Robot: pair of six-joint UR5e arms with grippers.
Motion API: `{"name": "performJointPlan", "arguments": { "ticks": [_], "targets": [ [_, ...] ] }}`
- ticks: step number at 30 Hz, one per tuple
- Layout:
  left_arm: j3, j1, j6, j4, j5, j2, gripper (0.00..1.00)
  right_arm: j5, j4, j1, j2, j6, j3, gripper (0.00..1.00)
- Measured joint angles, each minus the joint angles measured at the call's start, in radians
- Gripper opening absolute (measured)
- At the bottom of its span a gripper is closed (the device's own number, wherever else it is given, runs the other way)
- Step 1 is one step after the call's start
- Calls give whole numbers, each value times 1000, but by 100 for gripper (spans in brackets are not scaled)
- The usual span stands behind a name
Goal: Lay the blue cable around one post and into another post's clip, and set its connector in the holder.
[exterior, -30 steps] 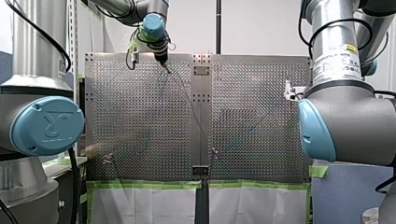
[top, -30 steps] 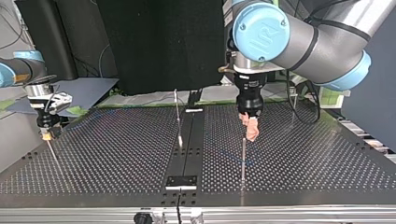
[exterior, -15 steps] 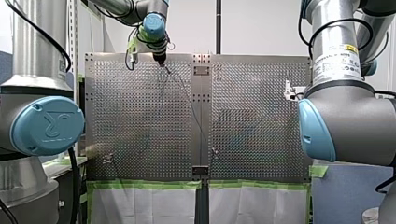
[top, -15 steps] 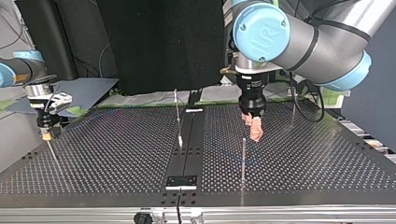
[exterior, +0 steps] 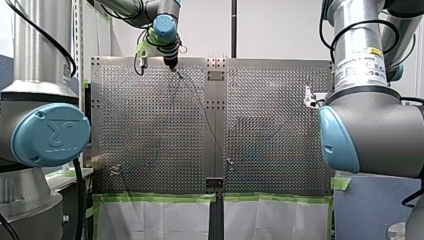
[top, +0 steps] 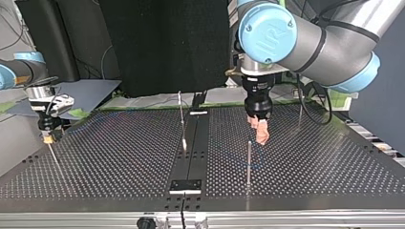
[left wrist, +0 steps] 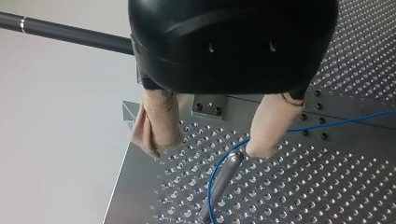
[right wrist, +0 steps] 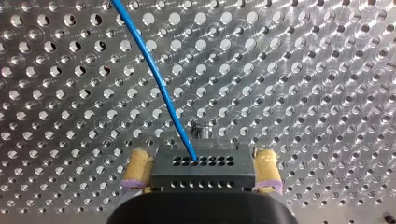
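L gripper [left wrist: 212,140] open beside post [left wrist: 223,175], nr table edge [left wrist: 125,186].

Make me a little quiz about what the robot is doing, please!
1. True or false: my right hand holds the black connector.
2. What stands just ahead of my left hand? A. a metal post B. a cup C. a ball
3. Fill in: the cable coming out of the connector is coloured ____.
Key: 1 true; 2 A; 3 blue.
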Motion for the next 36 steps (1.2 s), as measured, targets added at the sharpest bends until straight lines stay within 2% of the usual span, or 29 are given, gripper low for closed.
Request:
{"name": "performJointPlan", "arguments": {
  "ticks": [16,22,28,36],
  "targets": [
    [-5,-1,3,2,1,0,100,1,0,1,0,0,0,92],
    [-47,-4,17,39,4,7,100,1,0,0,0,0,0,92],
    [-93,-7,24,85,17,39,100,2,0,1,0,0,-1,92],
    [-155,-8,47,146,69,77,100,1,0,2,0,-1,0,92]
  ]
}}
